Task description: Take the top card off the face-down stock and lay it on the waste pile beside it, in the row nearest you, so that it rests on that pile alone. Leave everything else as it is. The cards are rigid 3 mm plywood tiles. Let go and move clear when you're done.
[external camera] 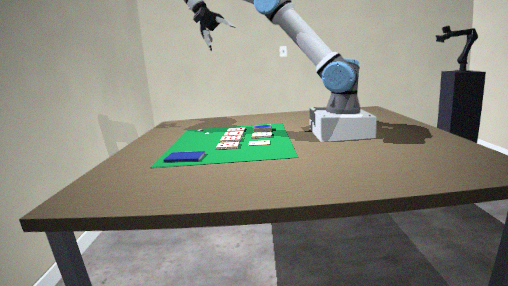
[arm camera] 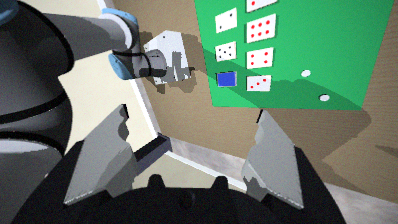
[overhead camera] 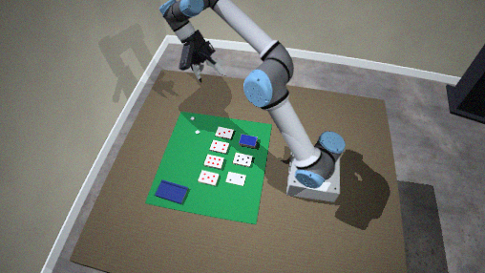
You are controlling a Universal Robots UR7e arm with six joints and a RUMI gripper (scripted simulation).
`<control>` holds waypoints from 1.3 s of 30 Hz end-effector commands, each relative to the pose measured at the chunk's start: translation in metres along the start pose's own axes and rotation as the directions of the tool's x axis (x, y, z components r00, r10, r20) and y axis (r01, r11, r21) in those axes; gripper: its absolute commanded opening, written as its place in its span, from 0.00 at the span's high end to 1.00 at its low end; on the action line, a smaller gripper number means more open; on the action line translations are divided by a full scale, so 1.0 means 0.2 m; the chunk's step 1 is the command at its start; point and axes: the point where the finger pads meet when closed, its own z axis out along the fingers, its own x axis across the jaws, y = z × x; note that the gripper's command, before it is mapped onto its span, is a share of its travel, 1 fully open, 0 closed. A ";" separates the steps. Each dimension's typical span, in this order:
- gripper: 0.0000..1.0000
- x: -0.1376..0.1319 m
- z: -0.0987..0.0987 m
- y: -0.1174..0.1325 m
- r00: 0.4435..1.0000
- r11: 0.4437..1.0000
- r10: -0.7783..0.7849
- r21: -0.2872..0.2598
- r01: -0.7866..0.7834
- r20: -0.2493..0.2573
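The face-down stock (overhead camera: 248, 140) is a small blue-backed stack on the green mat (overhead camera: 212, 169), in the row nearest the arm's base. Beside it lies the waste pile (overhead camera: 242, 159), face up with black pips. Both show in the wrist view, the stock (arm camera: 226, 79) and the waste pile (arm camera: 225, 51), and in the exterior view, the stock (external camera: 263, 127) and the waste pile (external camera: 261, 134). My gripper (overhead camera: 207, 72) hangs high above the table's far corner, well away from the mat. Its fingers are wide open and empty.
A third face-up card (overhead camera: 236, 178) ends the near row. A column of several red-pip cards (overhead camera: 216, 154) lies next to it. A larger blue block (overhead camera: 171, 191) sits at the mat's corner. Two small white discs (overhead camera: 195, 124) lie at the mat's far end. The arm's base (overhead camera: 313, 183) stands beside the mat.
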 end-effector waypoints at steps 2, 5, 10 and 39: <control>0.00 0.00 0.00 0.00 1.000 1.000 0.000 0.000 0.000 -0.002; 0.00 0.00 0.00 0.00 1.000 1.000 0.000 0.000 0.000 -0.002; 0.00 0.00 0.00 0.00 1.000 1.000 0.000 0.000 0.000 -0.002; 0.00 0.06 0.03 0.03 0.997 0.998 -0.068 0.002 0.068 -0.024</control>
